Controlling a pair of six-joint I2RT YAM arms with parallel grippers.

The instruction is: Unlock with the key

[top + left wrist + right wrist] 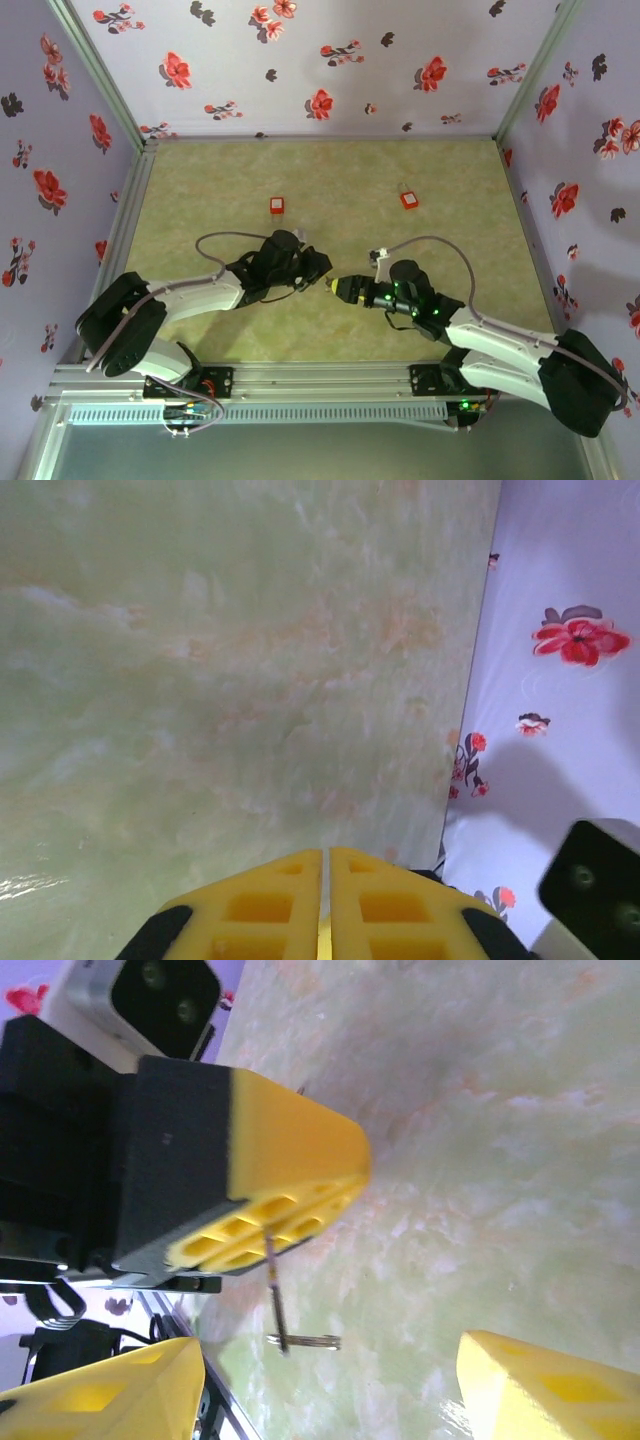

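Centrally, one key point(274, 1290) with its ring hangs clamped in the closed jaws of the left gripper point(322, 268). Just beside it is the right gripper point(340, 287), its two yellow fingers point(540, 1390) apart and holding nothing. Two small red objects point(277, 205) point(409, 200) sit well apart on the green table point(200, 190) beyond.

The key point(275, 1290) is thin and silver. It is sticking out from between the shut yellow fingers of the left gripper point(345, 1195), and a small ring point(312, 1341) is sitting at its far end. Two red blocks point(277, 205) point(409, 200) are lying farther up the table, well apart. They are small padlocks.
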